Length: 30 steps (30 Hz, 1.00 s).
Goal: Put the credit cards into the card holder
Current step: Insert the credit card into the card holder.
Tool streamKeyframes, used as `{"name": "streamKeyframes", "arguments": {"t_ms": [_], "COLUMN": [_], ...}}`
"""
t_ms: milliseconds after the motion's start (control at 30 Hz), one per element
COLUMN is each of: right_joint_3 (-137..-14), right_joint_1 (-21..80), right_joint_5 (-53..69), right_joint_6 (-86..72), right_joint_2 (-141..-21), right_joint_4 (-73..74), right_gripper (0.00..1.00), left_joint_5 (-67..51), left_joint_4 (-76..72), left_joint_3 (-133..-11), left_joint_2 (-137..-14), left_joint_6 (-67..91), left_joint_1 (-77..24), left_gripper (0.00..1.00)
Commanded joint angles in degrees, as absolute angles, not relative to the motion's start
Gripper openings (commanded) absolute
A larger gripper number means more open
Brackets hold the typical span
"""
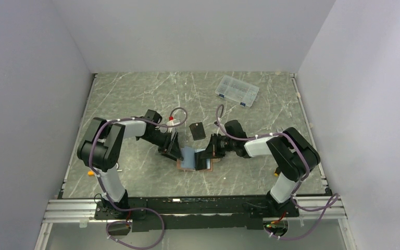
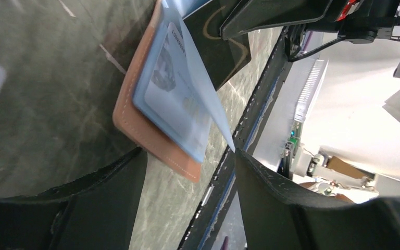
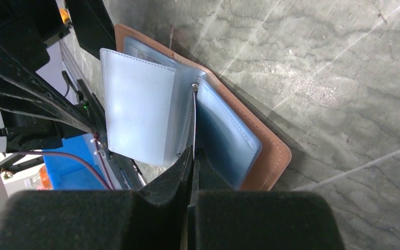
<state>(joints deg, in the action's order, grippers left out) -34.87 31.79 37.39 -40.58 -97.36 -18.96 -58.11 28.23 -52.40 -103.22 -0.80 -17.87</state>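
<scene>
- Black padded fingers (image 3: 166, 179) of the right gripper (image 3: 194, 156) are pressed together on a thin card seen edge-on. The left wrist view shows it to be a black card with a gold arc.
- The left gripper (image 2: 188, 156) is spread wide with nothing between its pads. The card holder (image 2: 135, 130) lies open on the marbled table (image 1: 135, 94) just ahead of its tips.
- To do this step well, I'd say the right should slide that card into a pocket. The left should keep the sleeve out of the way, without shoving the wallet along.
- Inside the holder, just right of the right gripper's pinch, a blue-grey pocket (image 3: 226, 138) shows no card.
- Left of the pinch, clear sleeves (image 3: 135, 109) fan up and look empty.
- From the left wrist, the sleeve lying flat ahead seems to hold a pale card with faint print (image 2: 169, 96), seated deep.
- No orange-gold card shows in any view.
- Beyond both grippers lies a small black rectangle (image 1: 197, 130).
- Farther off, past the right gripper, sits a clear compartment box (image 1: 236, 89); its contents are too small to tell.
</scene>
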Motion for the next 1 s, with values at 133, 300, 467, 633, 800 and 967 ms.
{"name": "streamKeyframes", "arguments": {"t_ms": [133,300,467,633,800,967], "right_joint_3": [-33.31,-34.49,-35.96,-36.31,-35.78,-33.48], "right_joint_1": [31.69,31.72,31.73,31.87,31.62,29.20], "right_joint_5": [35.93,36.30,36.64,37.83,37.97,38.89], "right_joint_6": [-39.73,-39.76,-39.14,-40.05,-40.57,-44.33], "right_joint_2": [-94.25,-92.42,-91.33,-92.36,-92.37,-93.31], "right_joint_4": [-19.47,-18.52,-17.18,-18.52,-19.28,-25.47], "right_gripper": [0.00,0.00,0.00,0.00,0.00,0.00], "left_joint_5": [-61.60,-66.68,-67.24,-64.03,-56.02,-50.73], "left_joint_4": [26.75,24.84,24.54,24.84,26.52,27.64], "left_joint_3": [-55.60,-56.01,-54.57,-56.51,-58.79,-59.15], "left_joint_2": [-108.08,-107.46,-106.10,-108.51,-109.22,-108.85], "left_joint_6": [4.17,6.00,4.69,4.92,4.82,4.41], "left_joint_1": [-20.13,-19.23,-18.63,-19.54,-20.56,-20.79], "left_gripper": [0.68,0.67,0.67,0.64,0.58,0.44]}}
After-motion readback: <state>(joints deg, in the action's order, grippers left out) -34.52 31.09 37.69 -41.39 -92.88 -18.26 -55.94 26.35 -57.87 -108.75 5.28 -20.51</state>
